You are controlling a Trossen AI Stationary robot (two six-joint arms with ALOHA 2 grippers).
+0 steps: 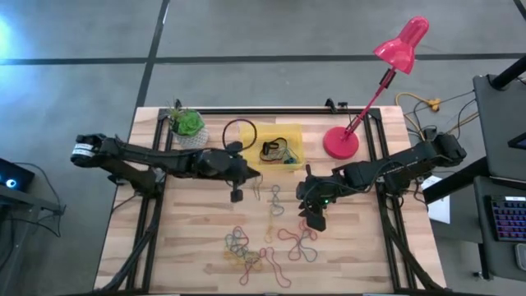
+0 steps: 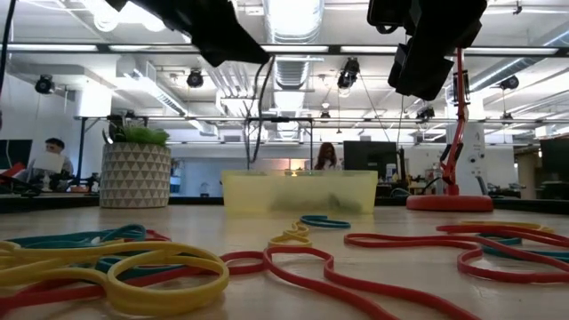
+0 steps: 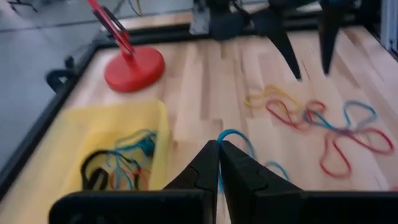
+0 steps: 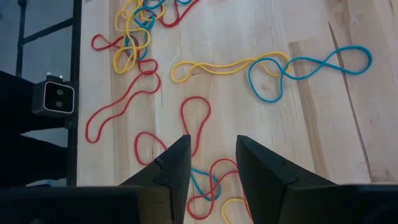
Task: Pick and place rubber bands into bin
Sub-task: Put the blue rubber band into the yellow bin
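Observation:
The yellow bin [image 1: 289, 134] stands at the table's far middle with several rubber bands [image 3: 118, 165] inside. Many more rubber bands [image 1: 256, 247] in red, yellow and blue lie loose on the wood nearer the front. My left gripper [image 1: 237, 195] is shut and hangs above the table just in front of the bin's left end. A blue band [image 3: 239, 138] is held between its tips and hangs down from it. My right gripper [image 4: 214, 162] is open above a red band [image 4: 196, 121] and is not touching it.
A red desk lamp's base [image 1: 341, 141] stands right of the bin. A white plant pot [image 1: 187, 127] and a thin black cable loop [image 1: 240, 131] are to the bin's left. Black rails [image 1: 148, 205] run along the table's sides. Bare wood lies at the front left.

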